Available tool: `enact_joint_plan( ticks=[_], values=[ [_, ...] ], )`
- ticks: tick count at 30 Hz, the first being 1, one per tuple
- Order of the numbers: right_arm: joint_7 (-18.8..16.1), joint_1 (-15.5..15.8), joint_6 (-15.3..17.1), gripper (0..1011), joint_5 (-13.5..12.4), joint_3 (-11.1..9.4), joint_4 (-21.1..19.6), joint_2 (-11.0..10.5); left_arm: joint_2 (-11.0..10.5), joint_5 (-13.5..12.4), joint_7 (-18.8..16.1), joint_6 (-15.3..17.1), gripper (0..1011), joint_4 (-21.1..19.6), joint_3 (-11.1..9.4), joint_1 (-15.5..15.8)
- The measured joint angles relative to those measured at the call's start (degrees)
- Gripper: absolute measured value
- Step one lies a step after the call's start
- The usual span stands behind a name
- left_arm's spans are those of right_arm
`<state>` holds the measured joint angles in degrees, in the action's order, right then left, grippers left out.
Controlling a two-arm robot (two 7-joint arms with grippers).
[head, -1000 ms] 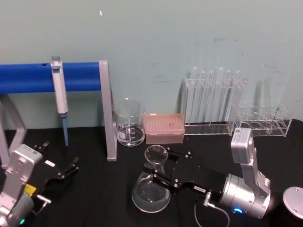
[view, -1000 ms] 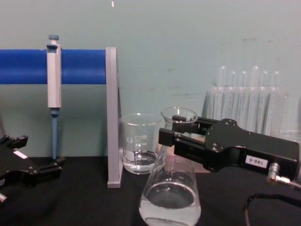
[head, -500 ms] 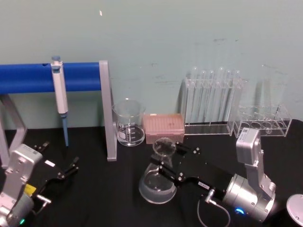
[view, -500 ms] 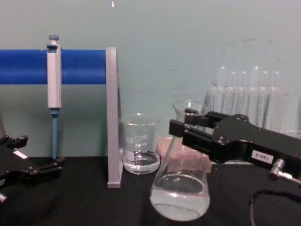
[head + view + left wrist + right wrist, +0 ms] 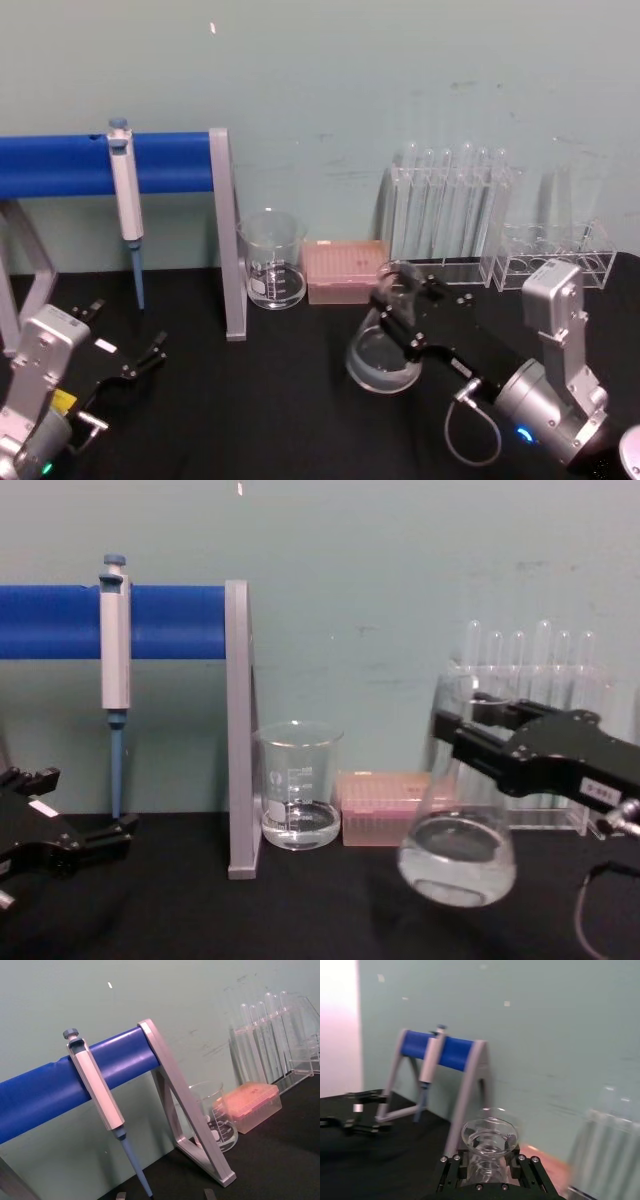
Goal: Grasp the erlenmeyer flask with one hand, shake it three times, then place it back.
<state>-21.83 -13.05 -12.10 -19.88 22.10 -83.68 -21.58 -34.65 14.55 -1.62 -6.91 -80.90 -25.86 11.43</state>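
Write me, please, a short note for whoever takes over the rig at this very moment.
Left gripper: open, idle at the left of the table, holding nothing.
Right gripper: shut on the neck of the flask.
The flask is tilted, with some clear liquid inside, apparently lifted off the table, right of the beaker.
Done: grasp and lift.
Left: finish the shakes (count unknown), set the flask down, let go.

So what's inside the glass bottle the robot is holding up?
Clear liquid sits in the wide bottom of the erlenmeyer flask. The right gripper clamps its neck, so the inside there is covered. The left gripper sits far left.
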Motion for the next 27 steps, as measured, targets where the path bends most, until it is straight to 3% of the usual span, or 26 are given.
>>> enact_joint_plan(
  ticks=[6,13,27],
  values=[
    [4.4,1.3,1.2,459,1.8,-2.4,-0.7,0.9,0.0,0.0,0.0,0.0,1001,0.0,0.0,0.0],
    [7.2,2.6,2.9,458,3.2,-4.6,-1.5,1.6,0.0,0.0,0.0,0.0,1001,0.0,0.0,0.0],
    [7.1,3.6,4.1,459,4.8,-6.8,-2.1,2.7,0.0,0.0,0.0,0.0,1001,0.0,0.0,0.0]
  ],
)
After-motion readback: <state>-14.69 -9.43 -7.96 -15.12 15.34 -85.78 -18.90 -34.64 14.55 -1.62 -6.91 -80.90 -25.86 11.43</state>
